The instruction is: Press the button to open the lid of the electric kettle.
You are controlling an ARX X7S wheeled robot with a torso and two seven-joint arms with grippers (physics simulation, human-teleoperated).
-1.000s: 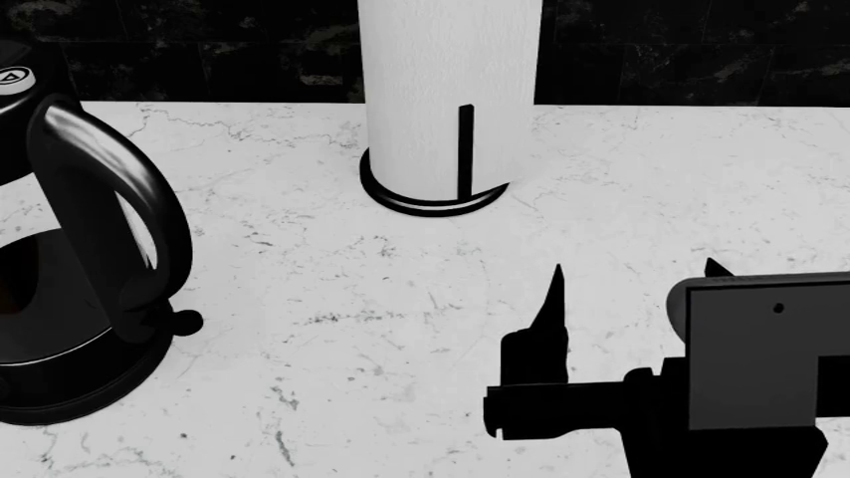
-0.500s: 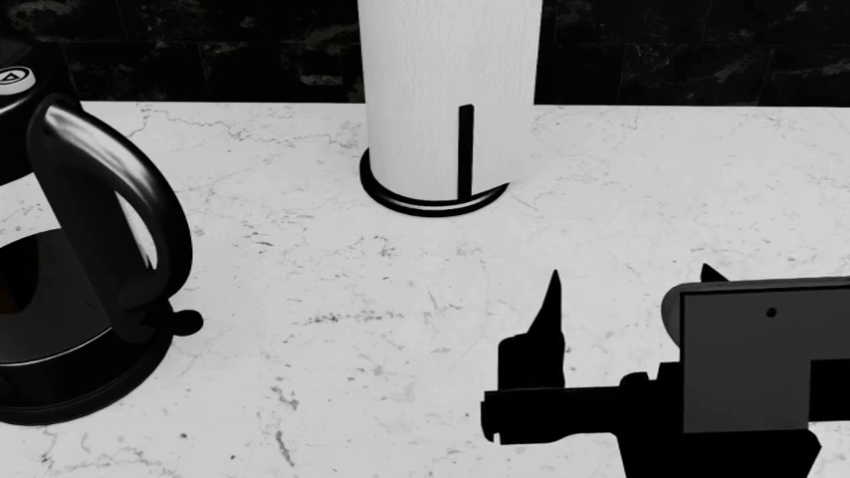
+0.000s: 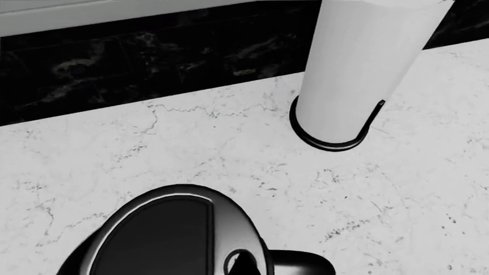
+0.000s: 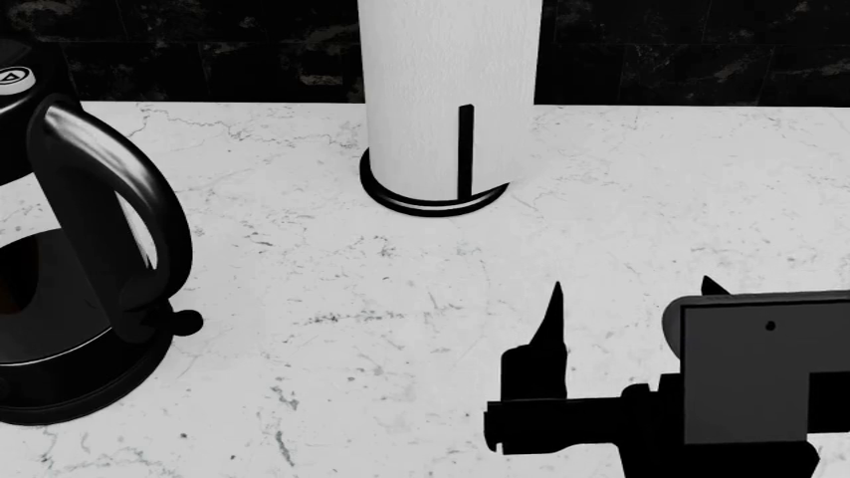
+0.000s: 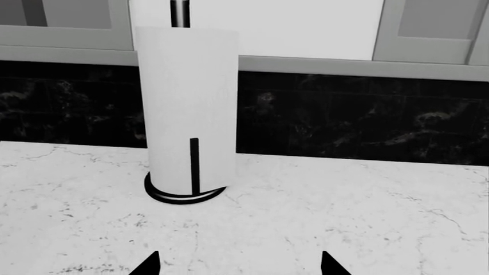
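The kettle [image 4: 74, 269] stands at the left edge of the head view on the white marbled bench [image 4: 398, 299], its big looped black handle [image 4: 113, 199] turned toward the middle of the frame and a small ball-tipped lever [image 4: 186, 322] sticking out near its round base. The button [image 4: 11, 79] — a small pale disc with a dark triangle — sits at the upper left corner of that frame, on top of the black plastic above the handle. The right claw [image 4: 631, 289] is at the lower right, well apart from the kettle, with bare bench between them; its two pointed fingertips [image 4: 555, 299] stand apart with nothing held, and the right wrist view shows the same two tips spread wide above the bench. A white roll on a black ring stand [image 4: 445, 100] rises at the top centre, near the dark back wall. The left wrist view looks down on the kettle's glossy black lid [image 3: 164, 238] — the left claw's closed fingertips are in view at the bottom centre, over the button.
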